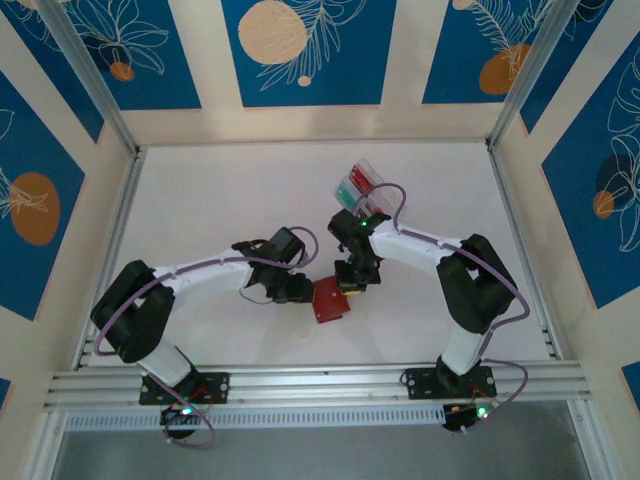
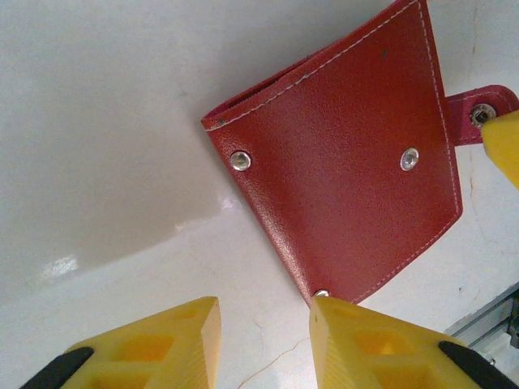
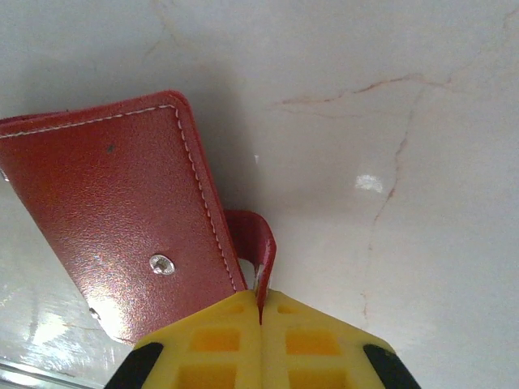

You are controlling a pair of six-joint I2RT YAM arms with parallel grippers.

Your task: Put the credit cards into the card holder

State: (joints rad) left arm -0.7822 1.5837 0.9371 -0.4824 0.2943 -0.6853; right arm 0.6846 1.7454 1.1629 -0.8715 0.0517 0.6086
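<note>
my right gripper (image 3: 260, 312) pinches the tab (image 3: 258, 243) on the right side of the card holder (image 3: 113, 203), to open it. my left gripper (image 2: 263, 340), half open at nine o'clock, can steady it.

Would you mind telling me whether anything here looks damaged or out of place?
Thin reddish hairline cracks run across the white table top beside the card holder. The holder's closing tab is curled over, pinched in the shut right gripper. Nothing else stands out.

I see the red wallet (image 1: 330, 300) folded shut on the desk (image 1: 220, 200), tab (image 3: 255, 243) curled up; colored cards (image 1: 358, 184) lie well beyond.
</note>
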